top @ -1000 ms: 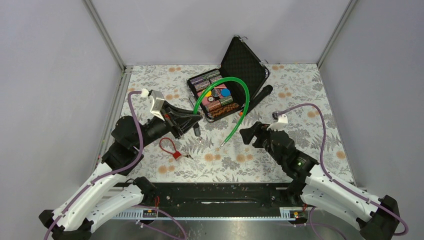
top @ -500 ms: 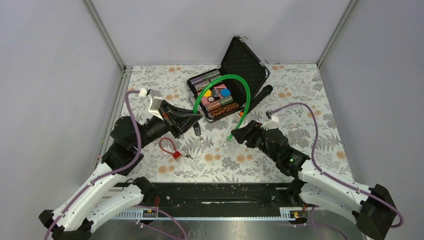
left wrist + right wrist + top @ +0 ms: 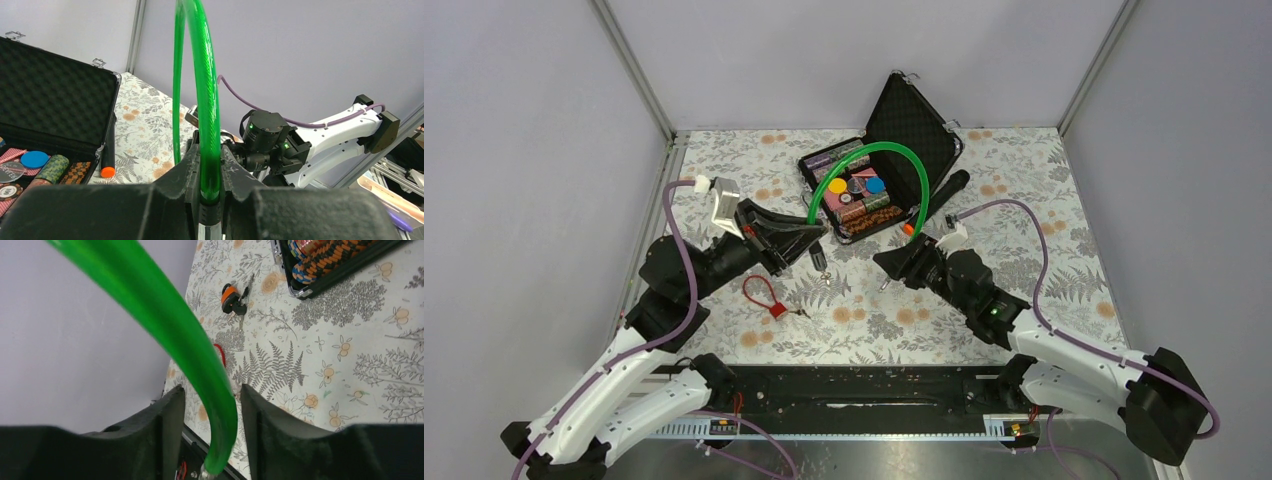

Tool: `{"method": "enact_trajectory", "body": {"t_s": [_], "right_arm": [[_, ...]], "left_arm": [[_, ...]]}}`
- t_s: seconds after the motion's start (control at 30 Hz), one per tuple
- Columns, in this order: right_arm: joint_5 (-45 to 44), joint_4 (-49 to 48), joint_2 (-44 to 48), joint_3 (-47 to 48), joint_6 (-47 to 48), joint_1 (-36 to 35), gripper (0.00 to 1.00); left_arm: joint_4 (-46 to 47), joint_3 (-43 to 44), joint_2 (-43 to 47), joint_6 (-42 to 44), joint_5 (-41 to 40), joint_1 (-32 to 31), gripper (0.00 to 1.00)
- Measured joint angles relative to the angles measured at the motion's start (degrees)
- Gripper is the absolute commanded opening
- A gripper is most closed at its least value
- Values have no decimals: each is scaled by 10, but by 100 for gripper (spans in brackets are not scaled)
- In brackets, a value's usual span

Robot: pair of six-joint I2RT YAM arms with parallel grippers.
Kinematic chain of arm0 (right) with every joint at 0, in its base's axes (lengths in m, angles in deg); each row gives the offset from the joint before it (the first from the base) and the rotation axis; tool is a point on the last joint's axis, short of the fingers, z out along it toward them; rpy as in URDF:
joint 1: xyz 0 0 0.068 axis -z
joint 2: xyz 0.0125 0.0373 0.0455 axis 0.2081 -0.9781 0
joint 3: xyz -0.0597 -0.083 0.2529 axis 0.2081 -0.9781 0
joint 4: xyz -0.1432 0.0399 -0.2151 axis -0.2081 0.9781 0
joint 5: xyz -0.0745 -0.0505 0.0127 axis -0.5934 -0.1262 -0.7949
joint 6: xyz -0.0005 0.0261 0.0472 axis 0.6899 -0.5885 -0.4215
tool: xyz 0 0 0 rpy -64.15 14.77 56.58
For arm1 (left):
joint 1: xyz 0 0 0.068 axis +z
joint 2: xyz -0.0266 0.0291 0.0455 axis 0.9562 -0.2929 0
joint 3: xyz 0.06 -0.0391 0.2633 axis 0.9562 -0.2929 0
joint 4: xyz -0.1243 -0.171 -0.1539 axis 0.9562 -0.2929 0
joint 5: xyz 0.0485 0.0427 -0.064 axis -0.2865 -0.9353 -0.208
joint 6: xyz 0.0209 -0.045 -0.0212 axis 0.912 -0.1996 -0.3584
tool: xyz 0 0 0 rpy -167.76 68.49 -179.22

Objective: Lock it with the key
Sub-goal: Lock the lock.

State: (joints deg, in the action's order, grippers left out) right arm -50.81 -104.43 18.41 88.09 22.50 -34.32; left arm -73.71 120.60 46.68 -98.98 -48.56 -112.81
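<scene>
A green cable lock (image 3: pixel 874 150) arches over the table. My left gripper (image 3: pixel 819 235) is shut on its base, where the green cable (image 3: pixel 200 100) enters a black barrel; in the left wrist view my left gripper (image 3: pixel 210 150) pinches it upright. My right gripper (image 3: pixel 882 265) straddles the cable's free end. In the right wrist view my right gripper (image 3: pixel 212 390) is open, and the green cable (image 3: pixel 165 315) passes between the fingers with a gap on each side. A thin silvery sliver, the metal tip of the green cable's free end, shows right of a small red cable lock (image 3: pixel 764 293).
An open black case (image 3: pixel 924 120) of poker chips stands at the back. A black marker (image 3: pixel 939 195) with an orange tip lies beside it. Black-headed keys (image 3: pixel 821 263) lie under the left gripper, and the black-headed keys (image 3: pixel 235 299) also show in the right wrist view.
My right gripper has moved left to the cable's free end and its jaws have narrowed around it. The left gripper has shifted slightly, lifting the green arch.
</scene>
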Motion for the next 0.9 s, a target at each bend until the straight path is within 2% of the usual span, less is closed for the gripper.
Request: {"method": "enact_trajectory", "body": {"t_s": [0.07, 0.1, 0.23, 0.43, 0.6, 0.77, 0.9], "right_arm": [[0, -5, -5, 3, 2, 0, 25], [0, -7, -6, 5, 1, 0, 18], [1, -7, -8, 7, -4, 0, 1], [0, 2, 14, 8, -5, 0, 0], [0, 7, 46, 14, -18, 0, 0], [-5, 21, 60, 42, -54, 0, 0], [-29, 55, 56, 84, -98, -9, 0]], "left_arm": [[2, 0, 3, -2, 0, 0, 0], [2, 0, 3, -3, 0, 0, 0], [4, 0, 4, -4, 0, 0, 0], [14, -5, 3, -8, 2, 0, 0], [70, -58, -1, -37, 19, 0, 0], [210, -156, -31, -91, 60, 0, 0], [382, -247, -84, -121, 94, 2, 0]]}}
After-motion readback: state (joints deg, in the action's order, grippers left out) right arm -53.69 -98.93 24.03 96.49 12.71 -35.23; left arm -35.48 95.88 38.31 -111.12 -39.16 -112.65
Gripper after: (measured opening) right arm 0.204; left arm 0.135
